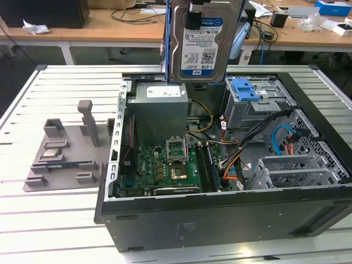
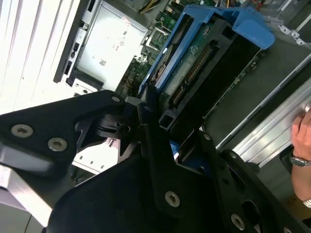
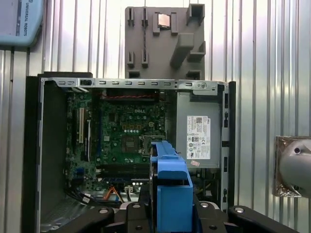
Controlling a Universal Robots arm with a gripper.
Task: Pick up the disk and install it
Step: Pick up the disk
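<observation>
The disk [image 1: 202, 52], a silver-grey drive with a blue-and-white label in a blue carrier, hangs upright in the air above the open computer case [image 1: 220, 220], over the power supply [image 1: 158, 107]. My gripper [image 1: 193, 19] is shut on its upper end, one black finger lying over the label. In the second wrist view the black fingers [image 2: 146, 141] clamp the disk [image 2: 204, 63] from both sides. The first wrist view looks down along the disk's blue carrier edge [image 3: 170, 189] into the case [image 3: 48, 145], with the gripper [image 3: 170, 216] around it.
Inside the case lie the motherboard [image 1: 165, 162], cables and a drive cage holding a bare blue bracket [image 1: 245, 89]. A grey fixture plate [image 1: 60, 154] lies to the exterior view's left of the case. A person's hand with a wristwatch [image 2: 302, 141] rests beside the case.
</observation>
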